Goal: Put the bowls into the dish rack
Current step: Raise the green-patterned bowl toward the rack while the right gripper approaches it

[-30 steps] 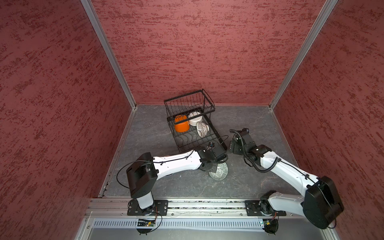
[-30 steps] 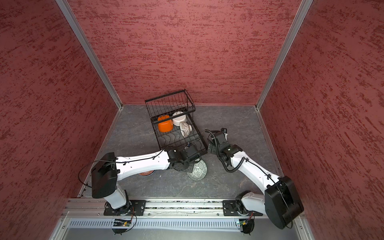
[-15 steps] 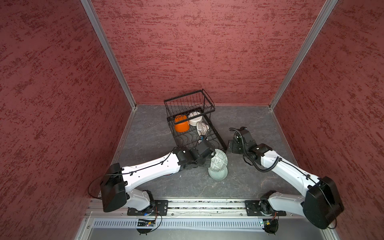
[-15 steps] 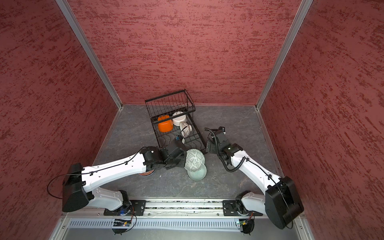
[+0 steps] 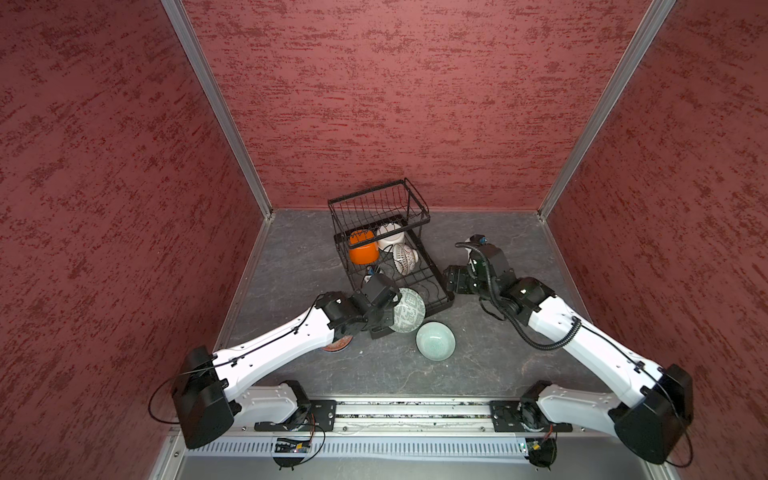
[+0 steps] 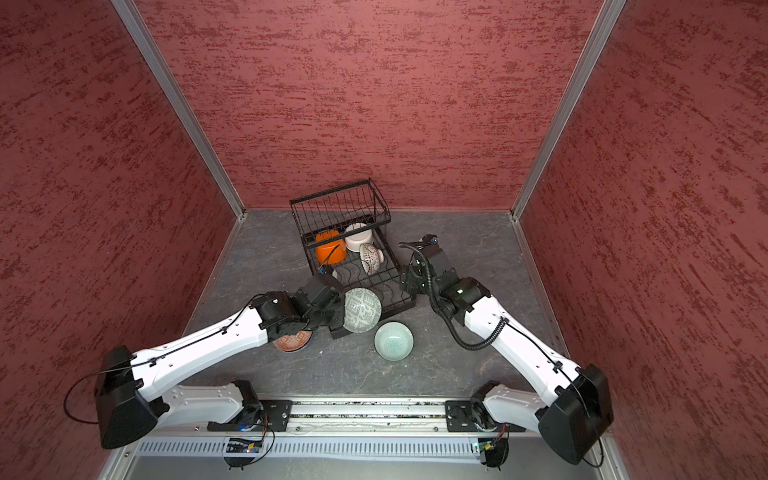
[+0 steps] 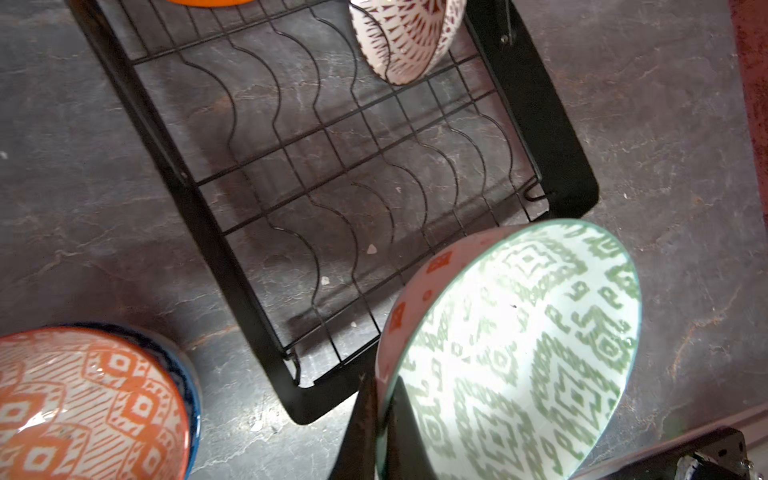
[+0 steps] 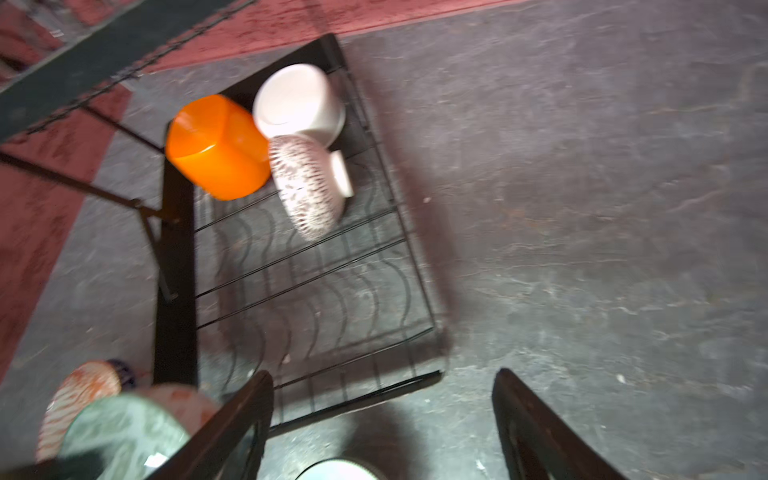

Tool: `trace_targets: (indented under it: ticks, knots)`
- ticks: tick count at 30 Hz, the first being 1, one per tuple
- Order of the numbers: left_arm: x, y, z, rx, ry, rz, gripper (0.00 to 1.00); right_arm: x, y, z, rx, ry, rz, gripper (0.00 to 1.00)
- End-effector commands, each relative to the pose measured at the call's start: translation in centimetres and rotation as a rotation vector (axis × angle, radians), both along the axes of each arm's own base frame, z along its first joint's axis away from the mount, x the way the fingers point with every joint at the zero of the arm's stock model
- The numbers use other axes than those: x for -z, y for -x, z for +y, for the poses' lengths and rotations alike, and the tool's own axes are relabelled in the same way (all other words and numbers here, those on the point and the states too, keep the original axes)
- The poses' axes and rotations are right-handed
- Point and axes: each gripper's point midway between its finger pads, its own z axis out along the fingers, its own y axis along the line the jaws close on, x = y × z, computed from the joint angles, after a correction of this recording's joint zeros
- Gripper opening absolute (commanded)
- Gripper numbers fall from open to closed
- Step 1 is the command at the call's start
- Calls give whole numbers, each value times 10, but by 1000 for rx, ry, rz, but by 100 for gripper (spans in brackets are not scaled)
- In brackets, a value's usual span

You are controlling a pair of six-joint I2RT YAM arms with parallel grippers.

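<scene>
Grey stone floor, red walls. In both top views my left gripper [image 5: 386, 318] holds the green-patterned bowl [image 5: 409, 312] tilted at the near end of the dish rack [image 5: 376, 203]. Left wrist view: my jaws are clamped on its rim, beside the rack's corner. Right wrist view: my right gripper [image 8: 382, 374] is spread wide and empty beside the rack.

Both top views are bright, even and sharp, the walls [image 5: 374, 104] splaying at the edges. The right wrist view is motion-blurred throughout. The left wrist view is crisp, though the green-patterned bowl [image 7: 519, 353] glares white inside.
</scene>
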Motion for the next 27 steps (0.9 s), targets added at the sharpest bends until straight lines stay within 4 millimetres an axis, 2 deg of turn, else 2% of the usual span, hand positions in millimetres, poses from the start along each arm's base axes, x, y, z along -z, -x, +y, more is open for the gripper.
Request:
trace_targets:
  ticks: [1,6,13,20,27]
  knots:
    - [-11,-5,10,-43,32,-36,0,-10,11,20,-66,-10,4,80]
    - [-9,-6,26,-81,36,-38,0,-9,25,65,-172,-42,27,72]
    - [-8,-6,41,-113,42,-40,0,10,40,118,-289,-4,79,61]
    - [-9,-4,53,-136,56,-51,0,29,42,150,-329,14,112,45]
    - [-10,-2,60,-149,76,-58,0,36,38,167,-330,37,112,30]
